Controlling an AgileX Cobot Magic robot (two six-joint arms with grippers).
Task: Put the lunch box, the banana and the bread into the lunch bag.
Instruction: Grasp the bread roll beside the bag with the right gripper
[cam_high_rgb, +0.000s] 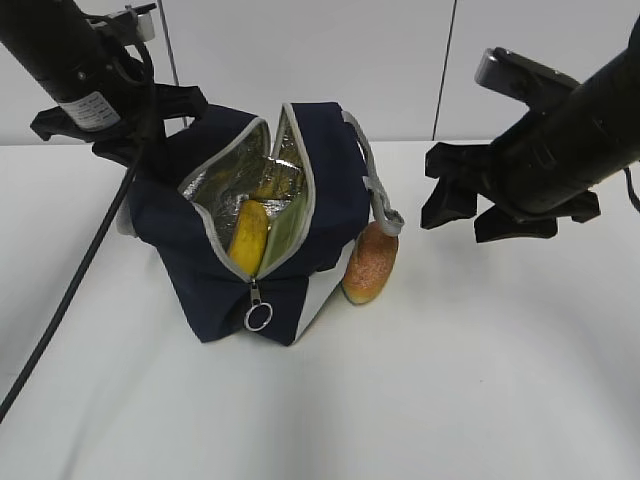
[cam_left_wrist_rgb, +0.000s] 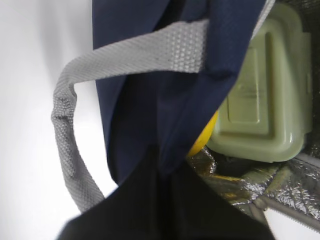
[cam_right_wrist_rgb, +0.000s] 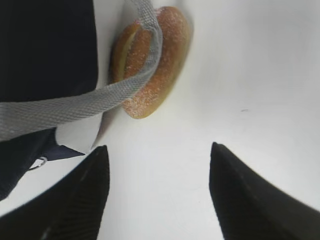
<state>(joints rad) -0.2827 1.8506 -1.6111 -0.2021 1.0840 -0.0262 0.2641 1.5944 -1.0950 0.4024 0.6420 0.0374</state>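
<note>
While the navy-blue fabric lunch bag stood unzipped holding the yellow banana and green-lidded lunch box, we saw the golden-brown bun outside against it, our right gripper spread empty; the left gripper was shut at the bag's edge.

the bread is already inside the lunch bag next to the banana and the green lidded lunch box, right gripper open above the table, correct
Not quite. The bread is outside the lunch bag, on the table against its side under a grey strap, as the exterior and right wrist views show. The banana and the lunch box are inside, and the right gripper is open above the table.
</note>
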